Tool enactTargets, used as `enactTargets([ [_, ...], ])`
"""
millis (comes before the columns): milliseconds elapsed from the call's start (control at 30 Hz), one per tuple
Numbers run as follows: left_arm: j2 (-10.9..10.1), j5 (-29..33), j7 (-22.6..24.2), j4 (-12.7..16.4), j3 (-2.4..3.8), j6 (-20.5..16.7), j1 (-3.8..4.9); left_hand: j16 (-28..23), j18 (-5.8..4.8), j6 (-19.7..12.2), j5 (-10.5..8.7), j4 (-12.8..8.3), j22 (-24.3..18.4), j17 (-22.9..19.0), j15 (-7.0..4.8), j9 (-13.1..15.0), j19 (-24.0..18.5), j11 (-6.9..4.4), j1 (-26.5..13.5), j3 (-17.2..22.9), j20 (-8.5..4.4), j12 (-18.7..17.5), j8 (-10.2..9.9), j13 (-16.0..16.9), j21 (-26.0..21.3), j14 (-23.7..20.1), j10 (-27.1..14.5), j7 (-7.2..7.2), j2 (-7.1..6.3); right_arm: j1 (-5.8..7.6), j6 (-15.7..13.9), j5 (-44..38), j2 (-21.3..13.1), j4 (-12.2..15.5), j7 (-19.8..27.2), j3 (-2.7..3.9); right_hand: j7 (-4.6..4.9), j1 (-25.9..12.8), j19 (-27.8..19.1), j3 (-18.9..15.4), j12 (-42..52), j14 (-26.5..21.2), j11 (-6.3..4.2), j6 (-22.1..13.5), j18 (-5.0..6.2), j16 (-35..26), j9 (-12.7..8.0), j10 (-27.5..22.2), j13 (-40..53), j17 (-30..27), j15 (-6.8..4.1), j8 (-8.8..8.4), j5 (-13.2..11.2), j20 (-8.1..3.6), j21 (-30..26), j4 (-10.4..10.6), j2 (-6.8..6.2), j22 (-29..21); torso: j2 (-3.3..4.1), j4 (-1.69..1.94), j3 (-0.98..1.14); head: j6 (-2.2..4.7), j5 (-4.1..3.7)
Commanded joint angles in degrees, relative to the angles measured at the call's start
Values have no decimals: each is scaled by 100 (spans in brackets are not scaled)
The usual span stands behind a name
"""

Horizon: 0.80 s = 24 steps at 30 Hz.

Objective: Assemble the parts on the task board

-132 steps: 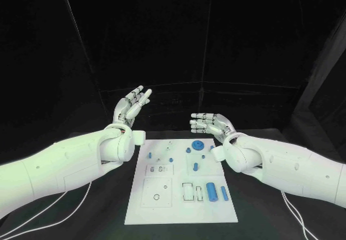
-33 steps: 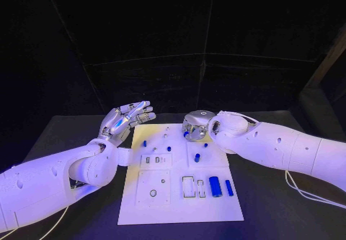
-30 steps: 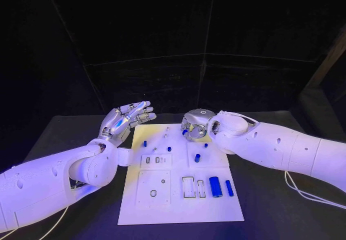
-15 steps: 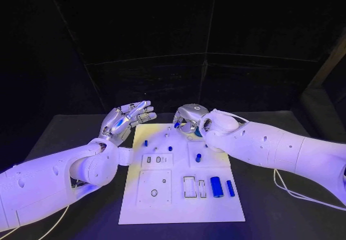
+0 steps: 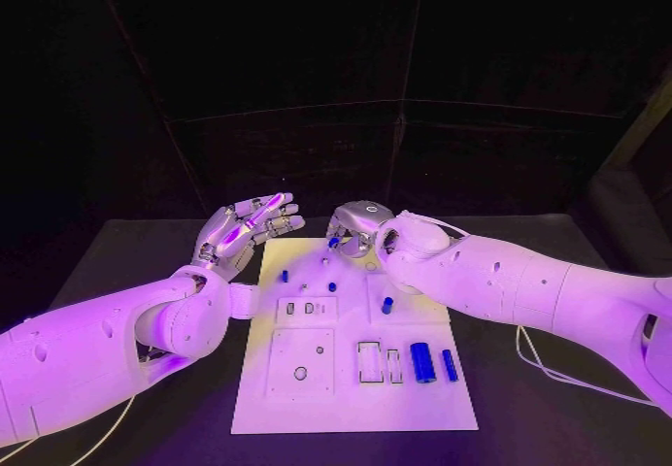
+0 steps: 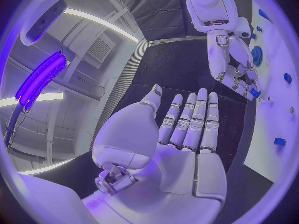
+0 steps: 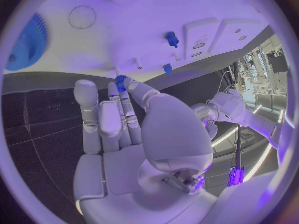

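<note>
Right hand (image 5: pixel 360 227) pinches small toothed blue gear (image 7: pixel 121 79); left hand (image 5: pixel 247 229) splayed, holding nothing

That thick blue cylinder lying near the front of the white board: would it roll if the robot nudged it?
Probably: the blue cylinder lies on its round side on the flat task board. It looks rigid and smooth, perhaps slippery to grip.

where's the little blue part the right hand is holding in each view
Head view: small blue part at the fingertips of the right hand, above the far end of the task board.
Left wrist view: small blue part at the tips of the right hand, beside the board's edge.
Right wrist view: small blue part pinched at that hand's own fingertips.
Shared landmark: the white task board.
</note>
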Motion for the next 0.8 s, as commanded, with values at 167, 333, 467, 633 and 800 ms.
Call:
enactTargets([
  [167, 15, -32, 54, 17, 6, 51, 24, -33, 96, 33, 37, -16, -5, -11, 9, -1, 36, 17, -1, 1, -2, 6, -6, -7, 37, 32, 28, 406, 42, 17, 78, -102, 145, -167, -85, 5, 38, -18, -2, 31, -18, 133, 33, -29, -76, 44, -8, -26, -5, 18, -6, -30, -20, 29, 34, 17, -60, 13, 5, 8, 1, -17, 8],
  [333, 13, -32, 51, 29, 6, 48, 31, -33, 96, 33, 37, -16, -5, -11, 9, -1, 36, 17, -1, 1, -2, 6, -6, -7, 37, 32, 28, 406, 42, 20, 124, -150, 220, -274, -120, 5, 39, -31, -7, 41, -25, 131, 37, -45, -76, 53, -10, -42, -7, 24, -1, -37, -26, 33, 44, 30, -81, 21, 11, 7, -5, 4, 10],
  [467, 13, -32, 44, 36, 6, 44, 33, -33, 96, 33, 37, -16, -5, -11, 9, -1, 36, 17, -1, 1, -2, 6, -6, -7, 37, 32, 28, 406, 42, 23, 208, -163, 283, -359, -132, 5, 37, -52, -11, 53, -33, 132, 41, -70, -76, 72, -12, -65, -10, 44, 5, -44, -38, 38, 58, 51, -103, 35, 10, 0, -2, -4, 38],
  [633, 9, -32, 34, 47, 6, 50, 39, -33, 96, 33, 37, -16, -5, -11, 9, -1, 36, 17, -1, 1, -2, 6, -6, -7, 37, 32, 28, 406, 42, 25, 332, -207, 336, -421, -244, 5, 35, -84, -28, 75, -47, 127, 50, -119, -73, 83, -15, -123, -18, 43, 19, -52, -66, 44, 70, 90, -137, 36, 14, 4, -2, -9, 23],
  [800, 11, -32, 19, 39, 6, 60, 46, -33, 96, 33, 37, -16, -5, -11, 9, -1, 36, 17, -1, 1, -2, 6, -6, -7, 37, 32, 28, 406, 42, 26, 410, -262, 381, -462, -355, 5, 38, -93, -32, 84, -49, 123, 54, -128, -75, 80, -14, -142, -20, 32, 22, -50, -76, 49, 75, 104, -144, 40, 11, 3, 0, -32, 34],
])
